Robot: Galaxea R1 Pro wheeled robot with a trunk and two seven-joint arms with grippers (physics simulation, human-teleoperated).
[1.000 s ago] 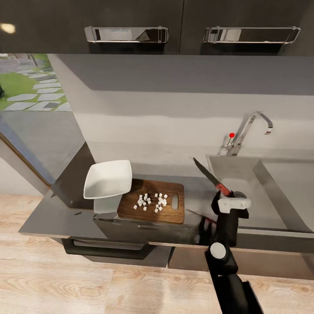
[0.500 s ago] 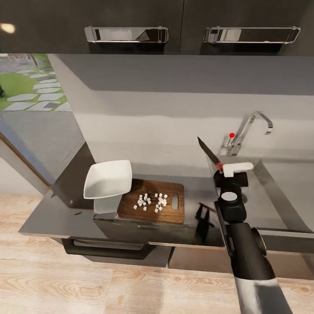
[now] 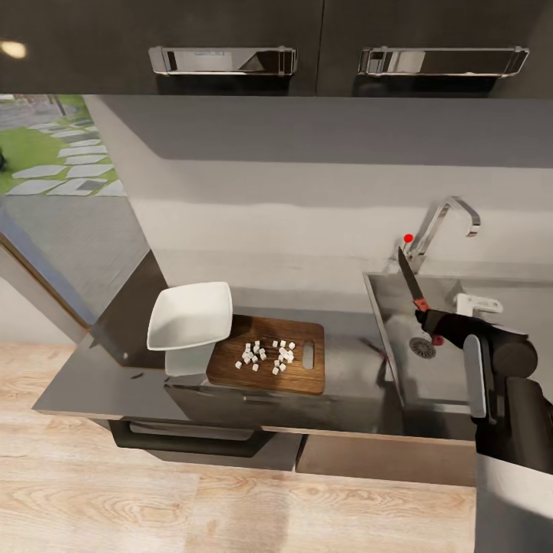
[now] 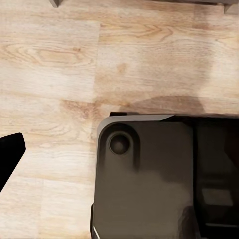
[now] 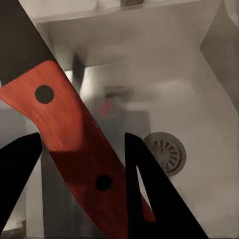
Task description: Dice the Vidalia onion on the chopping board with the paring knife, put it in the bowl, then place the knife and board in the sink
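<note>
The paring knife (image 3: 410, 280) hangs over the sink (image 3: 449, 369) near the tabletop's (image 3: 346, 361) right end, blade pointing up toward the tap (image 3: 445, 223), its red handle (image 5: 74, 149) clamped in the right claw (image 3: 432, 326). Diced onion (image 3: 265, 355) lies in the middle of the chopping board (image 3: 230, 361), clear of the bowl (image 3: 190, 315). Whether the left claw (image 4: 7, 157) is apart or together, I cannot tell.

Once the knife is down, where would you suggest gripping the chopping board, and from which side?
Grip the chopping board at its right end by the handle slot, coming from above. It lies flat; that end is bare, while the onion dice sit mid-board and the bowl crowds its left.
</note>
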